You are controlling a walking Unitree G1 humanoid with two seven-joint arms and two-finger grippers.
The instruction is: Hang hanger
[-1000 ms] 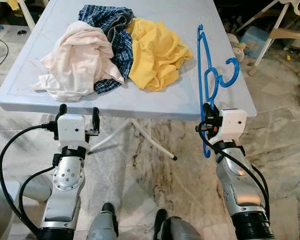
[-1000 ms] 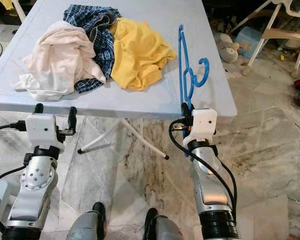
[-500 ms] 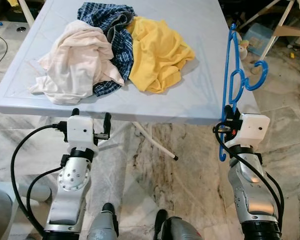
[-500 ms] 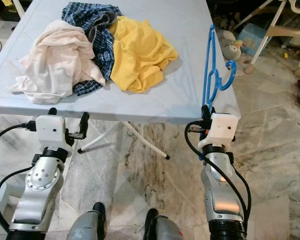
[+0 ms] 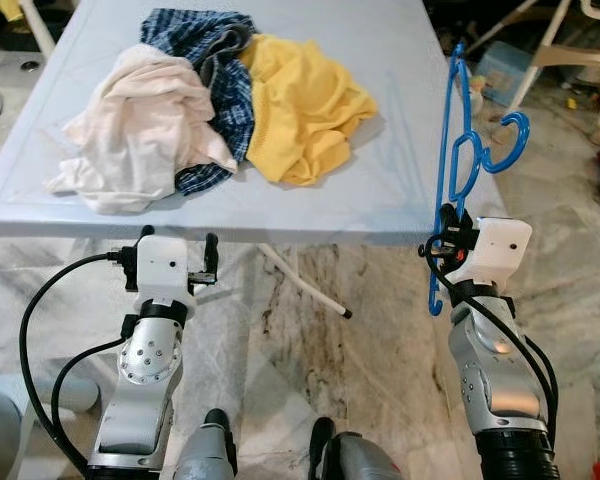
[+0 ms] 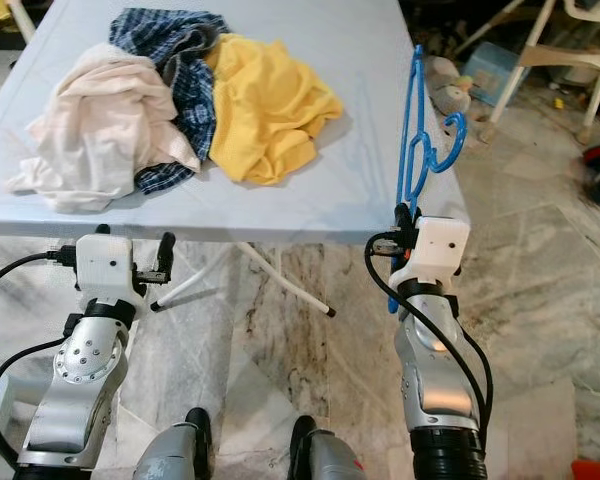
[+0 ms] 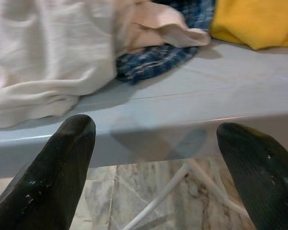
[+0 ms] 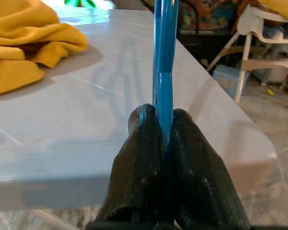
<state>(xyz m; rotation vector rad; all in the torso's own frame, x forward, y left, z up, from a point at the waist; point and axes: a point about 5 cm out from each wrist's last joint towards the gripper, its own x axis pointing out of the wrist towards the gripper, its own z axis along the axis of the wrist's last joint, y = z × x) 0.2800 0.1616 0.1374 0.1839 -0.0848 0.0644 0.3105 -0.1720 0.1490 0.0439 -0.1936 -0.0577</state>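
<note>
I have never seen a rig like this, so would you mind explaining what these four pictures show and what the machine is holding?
This is a humanoid robot with two silver arms, each ending in two black fingers. The two wide pictures come from cameras in its head, looking down; the two close ones from cameras on its wrists. Before it stands a pale folding table carrying a cream garment, a blue plaid shirt and a yellow garment. The right gripper is shut on a blue plastic hanger, holding it upright by the table's right edge. The left gripper is open at the table's front edge.
</note>
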